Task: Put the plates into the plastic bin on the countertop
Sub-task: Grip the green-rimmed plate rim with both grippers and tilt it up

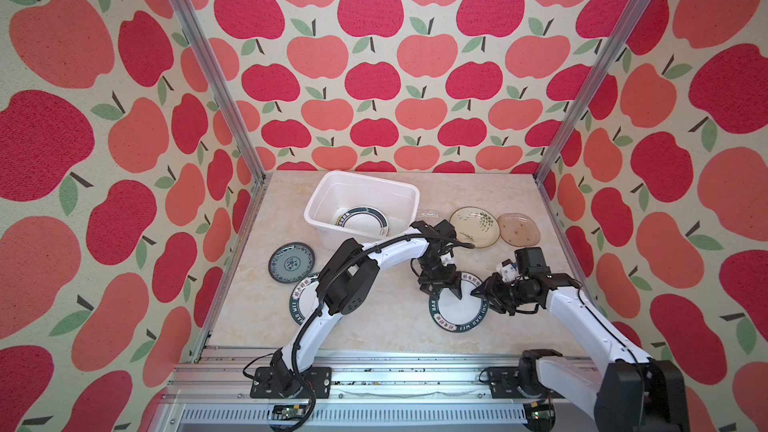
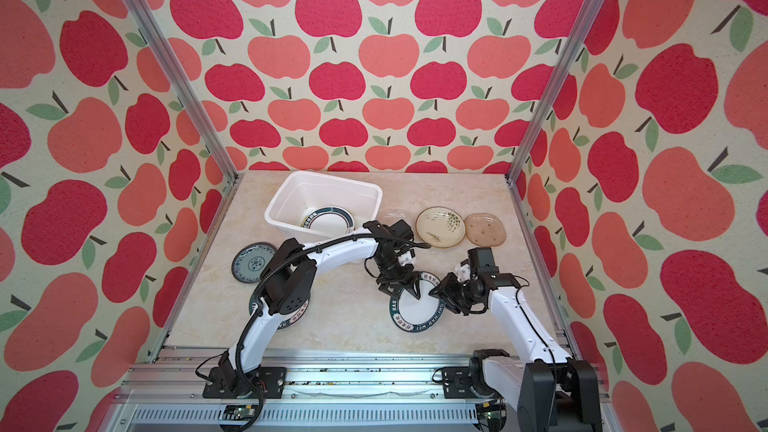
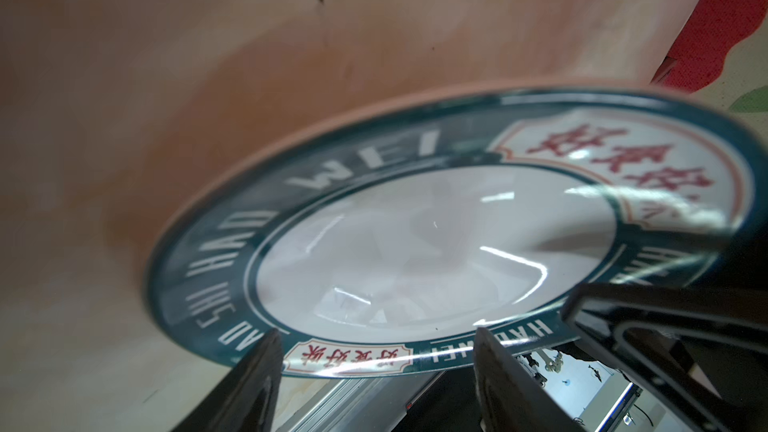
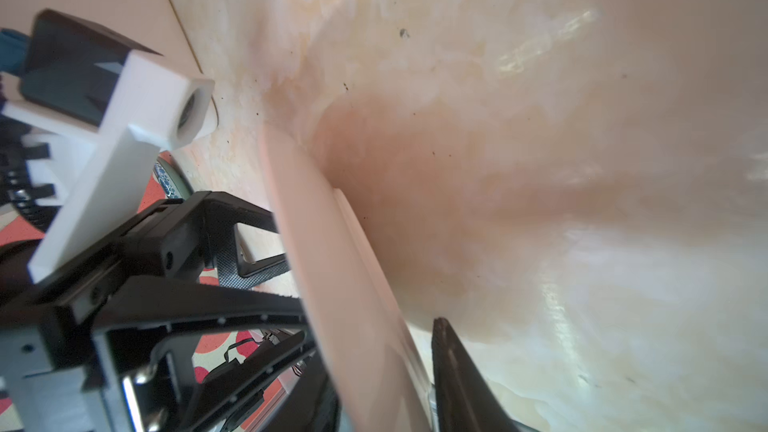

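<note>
Right gripper (image 1: 484, 300) and left gripper (image 1: 444, 295) at the front lettered plate (image 1: 457, 315): one binned, about six left.
Left fingers (image 3: 249, 388) apart; right fingers (image 4: 461, 376) bracket its rim, clamped or not, cannot tell. Plastic bin (image 1: 328, 201), far on the counter (image 1: 382, 326), holds one green-rimmed plate (image 1: 365, 222).

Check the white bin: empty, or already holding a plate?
Holding at least one: a green-rimmed plate lies inside the bin, seen in both top views.

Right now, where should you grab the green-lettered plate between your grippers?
Probably its thin right rim, sliding in low from the right: the plate is wide and shallow, too broad to span, and the right gripper has that edge between its fingers.
</note>
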Available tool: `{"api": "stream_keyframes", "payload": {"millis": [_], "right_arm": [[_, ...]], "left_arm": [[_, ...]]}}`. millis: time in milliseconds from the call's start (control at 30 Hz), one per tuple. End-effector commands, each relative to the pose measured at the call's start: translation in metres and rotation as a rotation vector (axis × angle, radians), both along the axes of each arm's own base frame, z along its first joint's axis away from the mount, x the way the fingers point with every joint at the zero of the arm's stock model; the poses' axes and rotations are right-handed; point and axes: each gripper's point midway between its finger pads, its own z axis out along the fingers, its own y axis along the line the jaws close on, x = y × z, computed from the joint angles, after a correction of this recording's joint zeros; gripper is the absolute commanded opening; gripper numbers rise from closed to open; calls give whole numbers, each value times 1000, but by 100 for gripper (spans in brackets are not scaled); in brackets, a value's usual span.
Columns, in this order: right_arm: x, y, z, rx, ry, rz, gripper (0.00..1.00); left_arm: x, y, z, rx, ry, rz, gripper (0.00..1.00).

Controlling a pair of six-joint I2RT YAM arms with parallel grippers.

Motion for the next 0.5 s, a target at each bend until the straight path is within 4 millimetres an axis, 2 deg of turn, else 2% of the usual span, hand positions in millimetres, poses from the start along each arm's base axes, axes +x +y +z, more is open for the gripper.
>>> {"api": "stream_keyframes", "payload": {"millis": [0,167,467], "right_arm": [[2,0,13,-9,-31,9,32],[4,1,15,0,-44,9,24],[7,8,10,48,-43,21,21]], "left_arm": [[-2,-1,7,-20,8,9,74],[0,1,6,-25,12,24,74],[1,-2,5,-35,20,28,74]]}}
